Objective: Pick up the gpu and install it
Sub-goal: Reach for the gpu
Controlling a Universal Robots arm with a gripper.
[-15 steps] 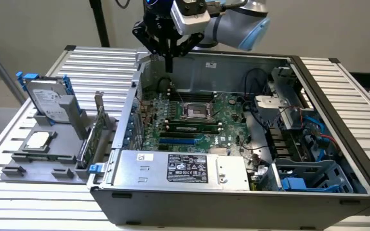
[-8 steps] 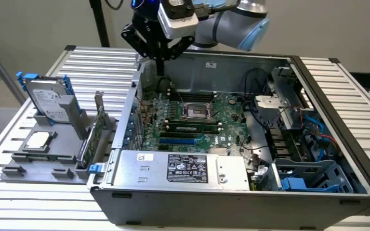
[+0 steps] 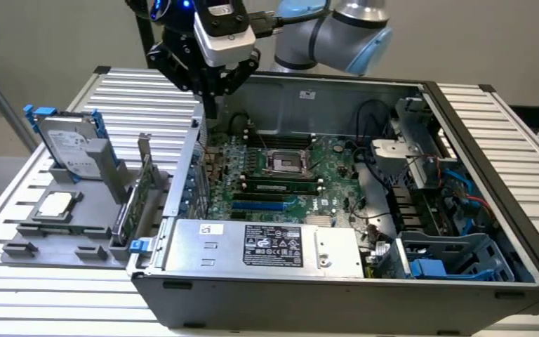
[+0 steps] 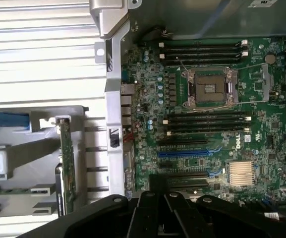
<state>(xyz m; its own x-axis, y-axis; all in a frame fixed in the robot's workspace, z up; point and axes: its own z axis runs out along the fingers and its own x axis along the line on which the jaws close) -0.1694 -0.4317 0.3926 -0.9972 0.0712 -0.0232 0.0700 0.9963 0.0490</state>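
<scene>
My jaws are pressed together on nothing, hanging at the upper left of the exterior view over the open computer case [image 3: 344, 302]. The gpu [image 3: 132, 198] stands on edge in the gray holder [image 3: 36, 237] at the frame's left, outside the case. It is slotted upright, I judge, so its top edge is free to grasp.

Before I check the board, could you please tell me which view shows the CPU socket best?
The wrist view: it looks straight down on the CPU socket. The exterior view shows that socket at a slant.
</scene>
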